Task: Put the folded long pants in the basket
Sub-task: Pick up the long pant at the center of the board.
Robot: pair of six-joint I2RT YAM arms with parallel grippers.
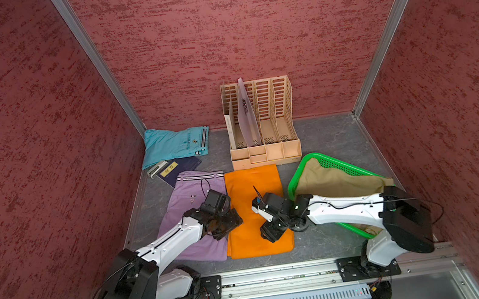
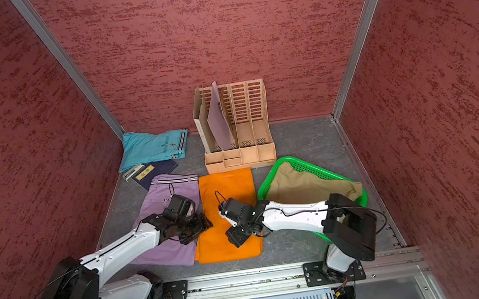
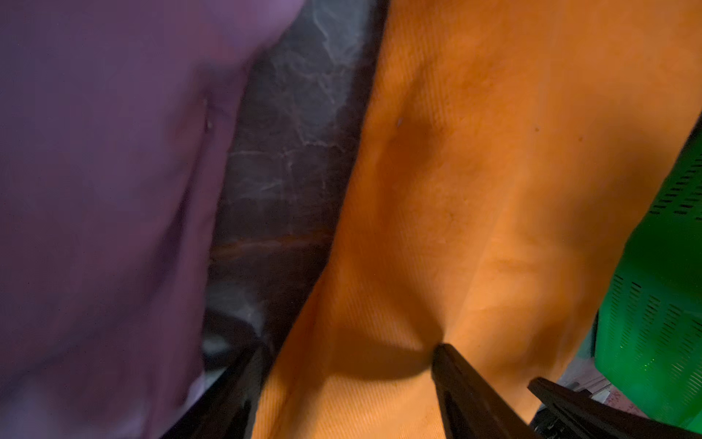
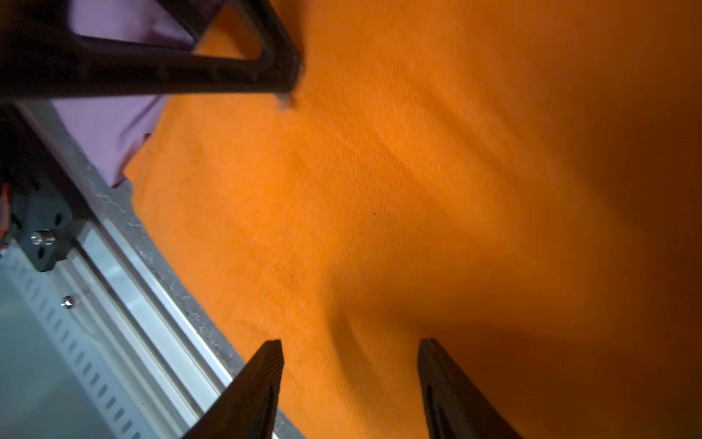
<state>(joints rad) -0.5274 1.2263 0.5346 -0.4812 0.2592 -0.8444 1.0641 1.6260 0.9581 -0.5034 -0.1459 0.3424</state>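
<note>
You cannot see the basket's (image 1: 292, 185) near right corner or the khaki pants' (image 1: 332, 181) near end: the right arm (image 1: 345, 208) covers them. The lilac pants (image 3: 95, 190) are blurred in the left wrist view. The booklet's (image 1: 187, 164) label is too small to read.

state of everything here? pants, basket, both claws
khaki pants: folded, in the basket
orange pants: folded, on the table
lilac pants: folded, on the table
turquoise pants: folded, on the table
left claw: open, on orange pants
right claw: open, on orange pants
</note>
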